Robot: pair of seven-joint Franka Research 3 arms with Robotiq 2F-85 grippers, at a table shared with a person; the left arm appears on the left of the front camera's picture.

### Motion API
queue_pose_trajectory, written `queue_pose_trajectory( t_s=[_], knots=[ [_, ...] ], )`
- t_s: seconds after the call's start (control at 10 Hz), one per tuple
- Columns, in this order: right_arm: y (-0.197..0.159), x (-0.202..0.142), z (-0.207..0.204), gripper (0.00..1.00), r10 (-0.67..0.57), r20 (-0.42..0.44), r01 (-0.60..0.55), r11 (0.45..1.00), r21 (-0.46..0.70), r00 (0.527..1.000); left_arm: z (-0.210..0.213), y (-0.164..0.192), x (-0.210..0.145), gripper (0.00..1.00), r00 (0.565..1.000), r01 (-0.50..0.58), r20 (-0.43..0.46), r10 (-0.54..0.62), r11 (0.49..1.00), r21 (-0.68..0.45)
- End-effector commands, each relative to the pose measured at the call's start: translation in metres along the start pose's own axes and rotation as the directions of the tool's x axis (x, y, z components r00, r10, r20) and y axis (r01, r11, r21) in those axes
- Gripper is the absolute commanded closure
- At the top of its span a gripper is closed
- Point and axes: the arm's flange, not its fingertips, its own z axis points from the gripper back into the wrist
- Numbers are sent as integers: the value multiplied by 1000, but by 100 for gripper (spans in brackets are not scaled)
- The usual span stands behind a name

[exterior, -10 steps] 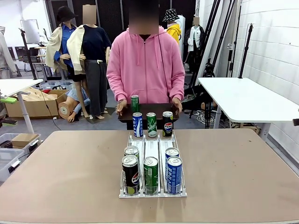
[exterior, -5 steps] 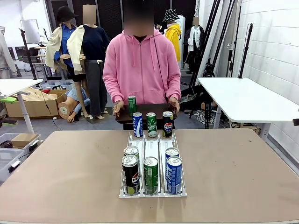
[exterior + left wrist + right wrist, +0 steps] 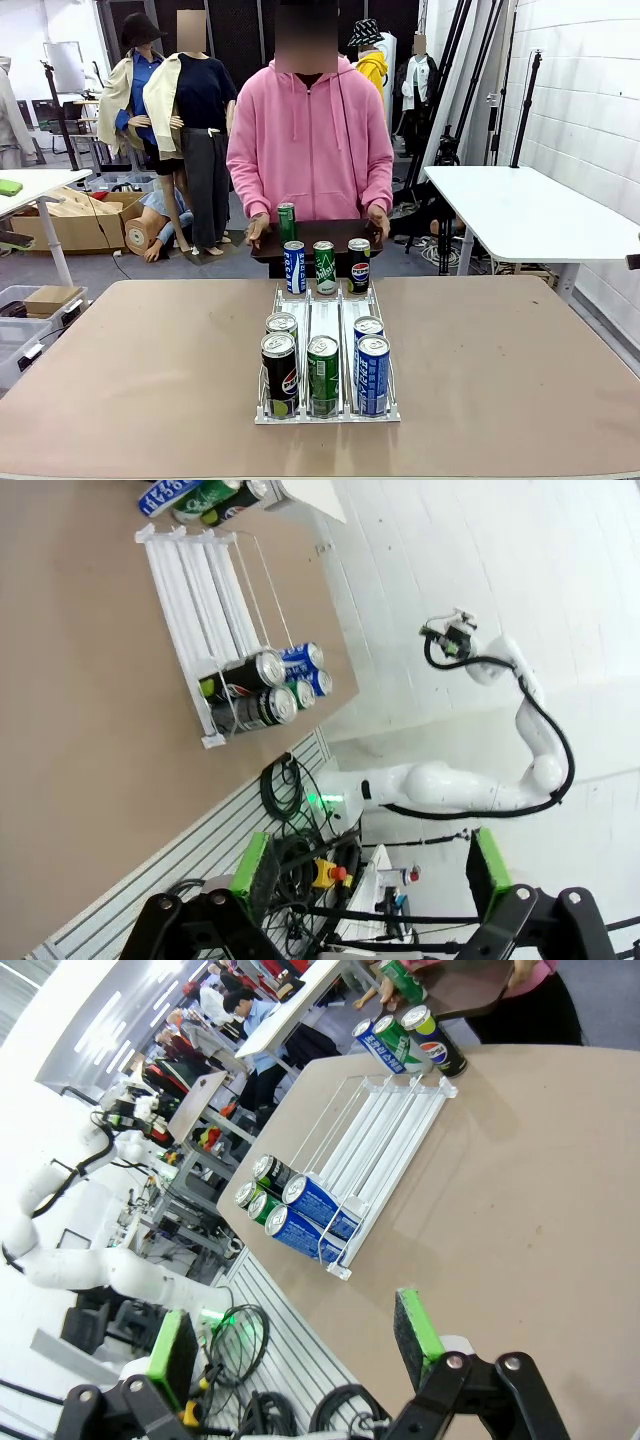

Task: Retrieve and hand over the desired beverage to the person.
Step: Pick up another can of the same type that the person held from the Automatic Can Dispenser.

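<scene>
**A:** Front view, left to right?

**B:** Tan matte counter (image 3: pixel 120 380). At mid-counter sits a white three-lane rack (image 3: pixel 326 312) with plastic rails and a thin wire guard at its near end. Near row, all upright metal cylinders: near black can (image 3: pixel 279 374), near green can (image 3: pixel 322 374), near blue can (image 3: pixel 372 374). One more can stands behind the black one and one behind the blue. Far row: far blue can (image 3: pixel 294 267), far green can (image 3: pixel 325 267), far Pepsi can (image 3: pixel 359 265).

**A:** The person?

**B:** The person (image 3: pixel 310 140), in a soft pink zip hoodie, stands at the counter's far edge holding a dark flat tray (image 3: pixel 325 232) level, with a hand at each end. A slim green tray can (image 3: pixel 287 222) stands upright near the tray's left end.

**A:** What do the wrist views add?

**B:** They show the silver lids of the near cans end-on, while the front view gives the labels.
- **Left wrist view:** the left gripper (image 3: pixel 370 880) has its jaws spread wide, with nothing between the green pads. It looks over the counter at the rack's side. Beyond is the right arm (image 3: pixel 450 785), a glossy white shell with a black cable looped along it, bent in a hook.
- **Right wrist view:** the right gripper (image 3: pixel 295 1345) is equally wide and empty, above the counter's near right part. The left arm (image 3: pixel 70 1250) is bent likewise.
</scene>
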Motion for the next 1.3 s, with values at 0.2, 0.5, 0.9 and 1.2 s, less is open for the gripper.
queue_pose_trajectory(
  t_s=[0.2, 0.5, 0.9, 1.2],
  knots=[
    [0, 0, 0, 0, 10, 9, -10, 1000, 11, 1000, -49, -42, -25, 0, 996, 36, -81, -29, 996, 83],
    [0, 0, 0, 0, 10, 9, -10, 1000, 11, 1000, -89, -76, -32, 0, 982, 108, -164, -88, 987, 117],
    [0, 0, 0, 0, 10, 9, -10, 1000, 11, 1000, -150, -95, -28, 0, 952, 204, -276, -135, 949, 239],
    [0, 0, 0, 0, 10, 9, -10, 1000, 11, 1000, -195, -114, -33, 0, 913, 299, -366, -179, 905, 303]
  ],
)
